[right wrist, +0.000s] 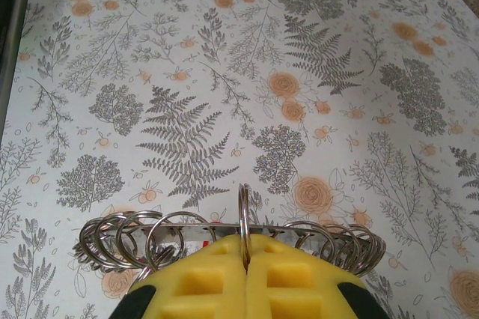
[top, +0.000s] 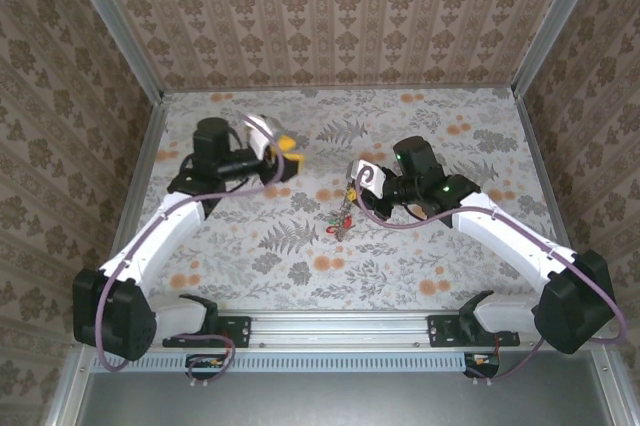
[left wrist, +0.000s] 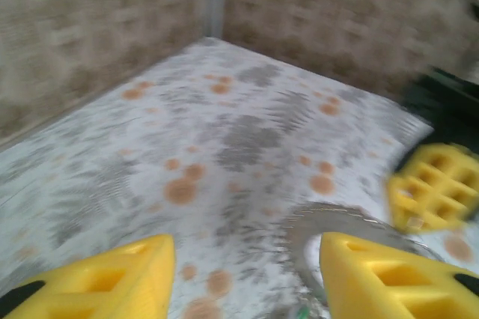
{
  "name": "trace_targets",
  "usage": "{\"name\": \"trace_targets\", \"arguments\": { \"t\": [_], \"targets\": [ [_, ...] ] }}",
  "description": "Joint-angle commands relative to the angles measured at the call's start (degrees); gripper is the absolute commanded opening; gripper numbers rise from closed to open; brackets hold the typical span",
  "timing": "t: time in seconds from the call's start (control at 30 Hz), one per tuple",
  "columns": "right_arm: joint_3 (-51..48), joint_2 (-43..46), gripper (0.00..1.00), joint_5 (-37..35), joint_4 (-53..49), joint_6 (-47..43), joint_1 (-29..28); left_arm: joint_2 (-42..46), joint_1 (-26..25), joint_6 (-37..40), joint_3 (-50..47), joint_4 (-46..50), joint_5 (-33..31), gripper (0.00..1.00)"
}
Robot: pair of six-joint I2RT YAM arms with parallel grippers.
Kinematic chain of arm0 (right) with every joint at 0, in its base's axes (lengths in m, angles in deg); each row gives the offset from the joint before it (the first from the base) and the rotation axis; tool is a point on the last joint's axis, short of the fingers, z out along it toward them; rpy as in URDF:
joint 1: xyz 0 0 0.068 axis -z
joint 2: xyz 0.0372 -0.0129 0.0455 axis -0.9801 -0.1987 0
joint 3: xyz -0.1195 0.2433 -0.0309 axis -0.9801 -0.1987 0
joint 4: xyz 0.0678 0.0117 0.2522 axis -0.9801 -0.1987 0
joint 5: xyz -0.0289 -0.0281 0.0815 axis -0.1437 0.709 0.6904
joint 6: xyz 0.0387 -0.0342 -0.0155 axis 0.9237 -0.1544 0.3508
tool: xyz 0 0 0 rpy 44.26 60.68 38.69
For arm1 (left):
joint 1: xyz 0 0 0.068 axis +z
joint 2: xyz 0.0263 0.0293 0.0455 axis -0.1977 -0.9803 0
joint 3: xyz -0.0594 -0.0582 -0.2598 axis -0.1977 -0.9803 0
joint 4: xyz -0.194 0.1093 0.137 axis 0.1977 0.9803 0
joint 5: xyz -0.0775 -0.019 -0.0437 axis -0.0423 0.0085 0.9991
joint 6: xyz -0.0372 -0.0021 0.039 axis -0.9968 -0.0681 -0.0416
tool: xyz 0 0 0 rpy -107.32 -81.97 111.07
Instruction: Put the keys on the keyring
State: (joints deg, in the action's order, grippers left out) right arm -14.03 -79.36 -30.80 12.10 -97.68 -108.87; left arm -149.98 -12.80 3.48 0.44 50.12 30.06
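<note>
Right gripper (right wrist: 245,248), yellow padded fingers clenched on the large grey metal keyring (right wrist: 202,223) w/ its scalloped rim of small loops, holds it mid-table over the floral-print table (top: 450,266). Tiny red- and green-tagged keys (top: 342,218) cluster just under it; can't tell if they touch the cloth. Left gripper (left wrist: 247,255) hovers near, fingers released, nothing btwn them. Risks: the grip is thin, on the ring's edge, so a nudge from the left could twist it loose, & dangling keys may snag. Nothing blocks the gap; patterned walls (top: 330,16) sit well back.
</note>
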Motion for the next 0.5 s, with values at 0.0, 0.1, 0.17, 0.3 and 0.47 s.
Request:
{"name": "trace_targets", "arguments": {
  "t": [0.0,0.1,0.17,0.3,0.47],
  "targets": [
    [3.56,-0.29,0.00,2.41,-1.32,-2.31,-0.44,-0.31,-6.09,22.37,2.86,11.63,2.54,0.50],
    [3.99,-0.14,0.00,2.77,-2.37,-3.36,-0.44,-3.66,-8.43,24.76,6.21,15.53,1.42,0.48],
    [3.87,0.02,0.00,3.00,-2.61,-3.82,-0.44,-5.47,-9.83,26.90,8.21,17.92,1.21,0.46],
    [3.71,0.05,0.00,3.25,-2.53,-4.27,-0.44,-8.28,-11.73,30.15,11.33,20.77,1.21,0.43],
    [3.17,0.13,0.00,3.38,-1.41,-3.93,-0.44,-11.22,-12.98,32.51,14.78,24.66,1.11,0.40]
  ]
}}
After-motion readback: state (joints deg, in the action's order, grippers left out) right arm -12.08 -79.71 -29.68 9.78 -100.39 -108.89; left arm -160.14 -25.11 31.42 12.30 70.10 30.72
